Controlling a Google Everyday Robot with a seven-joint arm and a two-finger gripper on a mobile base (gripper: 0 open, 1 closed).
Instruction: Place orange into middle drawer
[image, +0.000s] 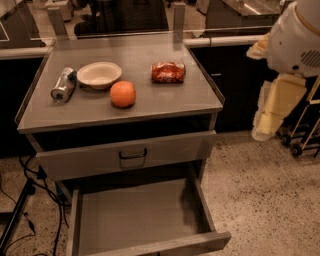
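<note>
The orange (122, 94) sits on the grey cabinet top (165, 102), just in front and to the right of a white bowl (99, 74). The middle drawer (135, 220) is pulled out below, its bare grey floor showing with nothing in it. My gripper (272, 111) hangs off the cabinet's right side, below the arm's white housing (295, 40). It is well away from the orange and holds nothing that I can see.
A silver can (63, 85) lies at the left of the top and a crinkly red-orange snack bag (168, 72) at the right. The drawer front with a dark handle (132, 155) stands above the open drawer. Cables (25, 205) run on the floor at left, and a wheeled cart (305, 135) stands at right.
</note>
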